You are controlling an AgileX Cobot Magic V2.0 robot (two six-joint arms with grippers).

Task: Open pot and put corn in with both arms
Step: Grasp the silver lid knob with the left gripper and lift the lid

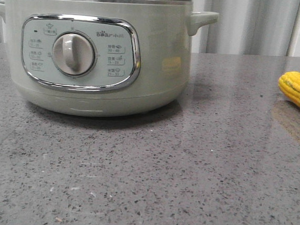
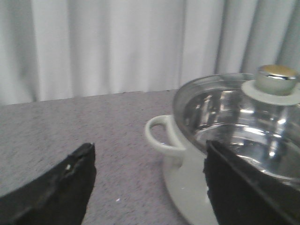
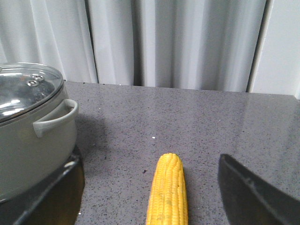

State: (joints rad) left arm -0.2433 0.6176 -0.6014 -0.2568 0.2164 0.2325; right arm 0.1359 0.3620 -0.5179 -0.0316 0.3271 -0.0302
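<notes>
One corn (image 3: 168,191) between right fingers (image 3: 253,194)

The low front camera sits close to the pot (image 1: 95,52), which both wrist cameras view from opposite sides.

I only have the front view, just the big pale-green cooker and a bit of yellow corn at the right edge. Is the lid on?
Observer: Yes. The left wrist view shows a glass lid with a pale round knob closing the pale-green electric pot.
Operator: Where is the right gripper?
Observer: The right gripper is open, its black fingers either side of the yellow corn cob, not touching it.
Operator: And the left?
Observer: The left gripper is open, near the pot's side handle.
</notes>
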